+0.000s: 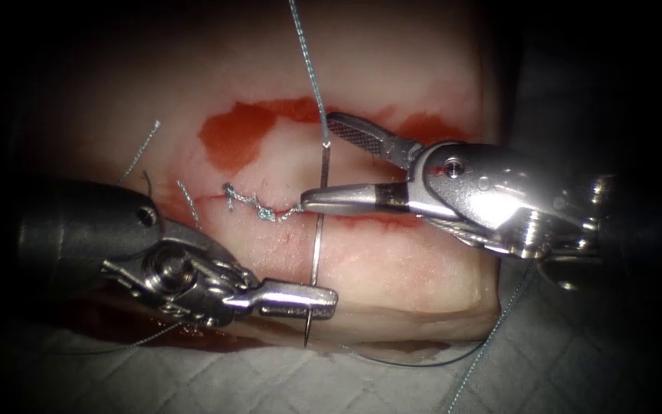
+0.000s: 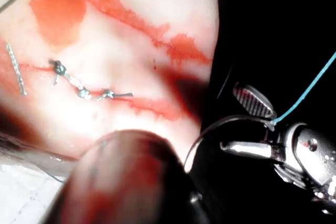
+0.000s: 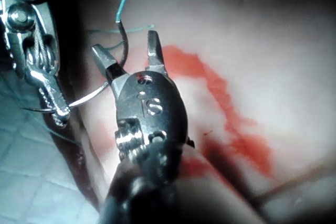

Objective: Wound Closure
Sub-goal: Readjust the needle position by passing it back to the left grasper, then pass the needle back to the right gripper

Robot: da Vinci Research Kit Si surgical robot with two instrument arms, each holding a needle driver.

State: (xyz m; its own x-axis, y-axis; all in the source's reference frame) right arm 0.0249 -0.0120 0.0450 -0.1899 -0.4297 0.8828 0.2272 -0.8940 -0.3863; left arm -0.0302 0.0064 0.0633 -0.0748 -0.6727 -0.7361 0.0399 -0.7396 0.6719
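The left end effector (image 1: 300, 300), nearest the endoscope, is clenched on the needle (image 1: 316, 245) close to its point, which pokes out just below its jaws. The needle is out of the tissue (image 1: 392, 268) and arcs up across the cut (image 1: 346, 217) to its tail, where the thread (image 1: 308, 69) joins. The right end effector (image 1: 323, 165) is released, its jaws spread around the needle's upper part, holding nothing. Knotted stitches (image 1: 258, 205) lie on the cut's left part. Red fluid (image 1: 235, 136) pools above.
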